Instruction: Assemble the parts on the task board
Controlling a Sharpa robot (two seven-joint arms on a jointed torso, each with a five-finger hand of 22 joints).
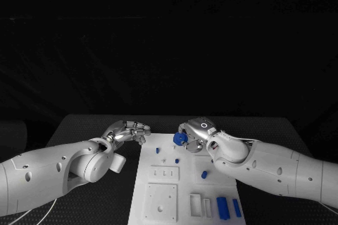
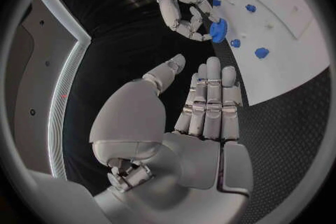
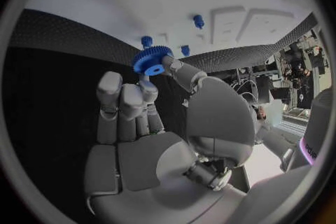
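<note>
Table (image 1: pixel 92 125): black, carrying the white board (image 1: pixel 184 186). Left robot hand (image 1: pixel 129 131): at the board's far left corner, fingers loosely apart, nothing held. Right robot hand (image 1: pixel 197 132): over the board's far end, pinching a blue gear (image 1: pixel 180 138). Blue pegs (image 1: pixel 204 174): standing in the board; blue bars (image 1: pixel 221 207) at its near right.

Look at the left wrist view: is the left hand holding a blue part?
No. The left hand is empty with its fingers extended, while the right hand pinches the blue gear.
</note>
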